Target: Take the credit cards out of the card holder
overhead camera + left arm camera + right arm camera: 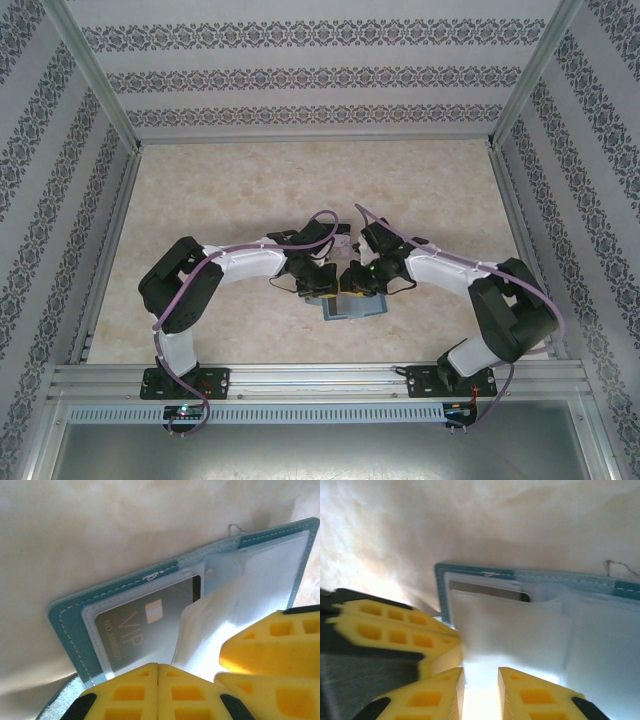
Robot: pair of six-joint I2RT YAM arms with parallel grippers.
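Observation:
The teal card holder (351, 309) lies open between the two grippers at the table's near middle. In the left wrist view a dark credit card marked VIP (145, 625) sits in its clear slot. A white sheet (212, 622) bulges up beside the card; I cannot tell whether it is a card or a pocket flap. My left gripper (158, 666) is shut over the card holder. My right gripper (481, 672) is open a narrow gap, with the white sheet (510, 625) running in between its tips. The dark card's top edge (490, 590) peeks out behind the sheet.
Patterned walls and metal frame posts (98, 80) close in the beige table (300, 190) on three sides. A metal rail (320, 378) runs along the near edge by the arm bases. A loose thread (620, 570) sticks out from the holder's far seam.

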